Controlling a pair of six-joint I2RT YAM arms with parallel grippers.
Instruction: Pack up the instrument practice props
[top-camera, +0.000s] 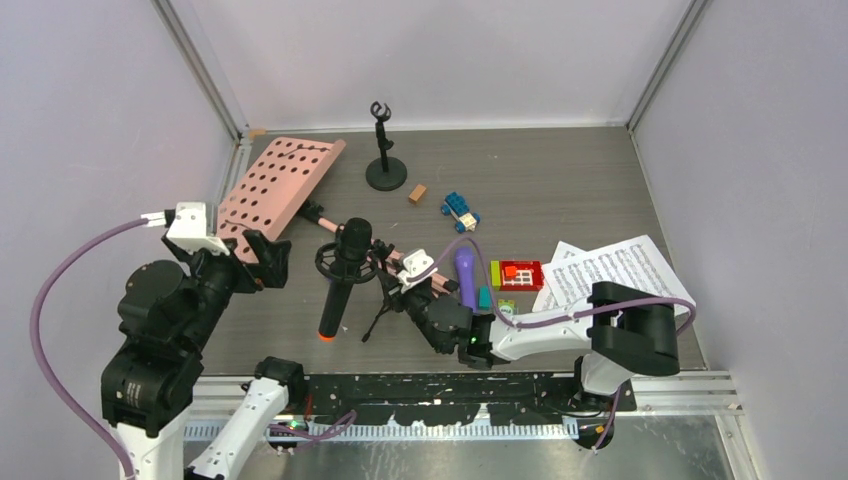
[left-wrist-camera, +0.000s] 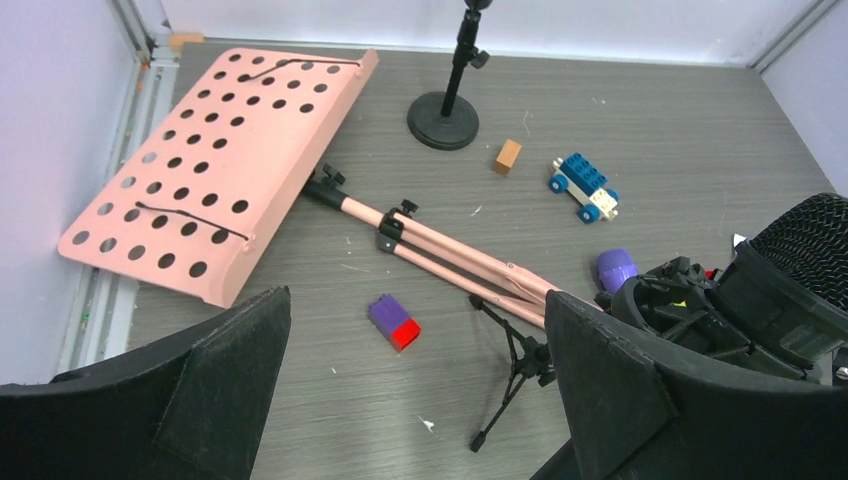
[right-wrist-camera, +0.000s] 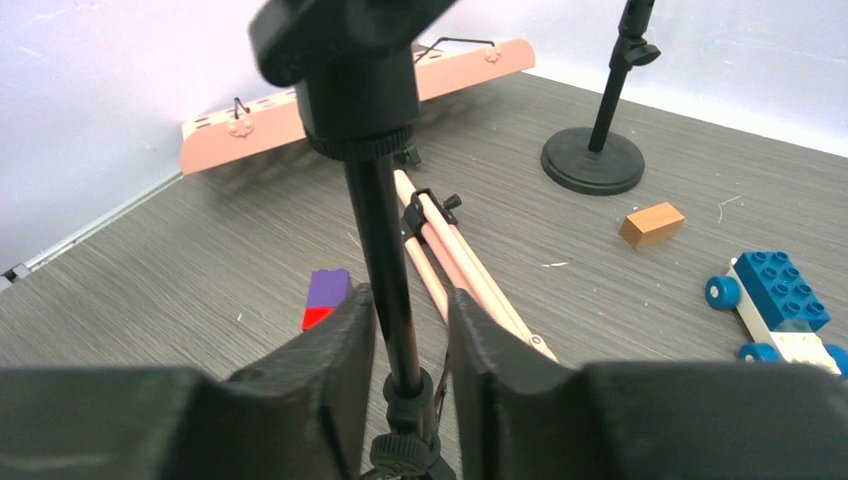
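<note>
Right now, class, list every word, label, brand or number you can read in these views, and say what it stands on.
No word, brand or number can be read in any view.
Note sheets: printed music staves, too small to read.
Red brick: a white window-like mark, no letters.

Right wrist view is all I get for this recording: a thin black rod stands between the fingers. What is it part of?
Observer: It is the stem of a small tripod mic support. The ring mount at its top holds the black orange-tipped microphone.
Operator: I can't find any sheet music. Is it on the table?
Observer: Yes. The white note sheets lie at the right side, just past a red brick.
Operator: And the other arm?
Observer: The left gripper is open and empty, by the near end of the pink perforated sheet-music holder.
</note>
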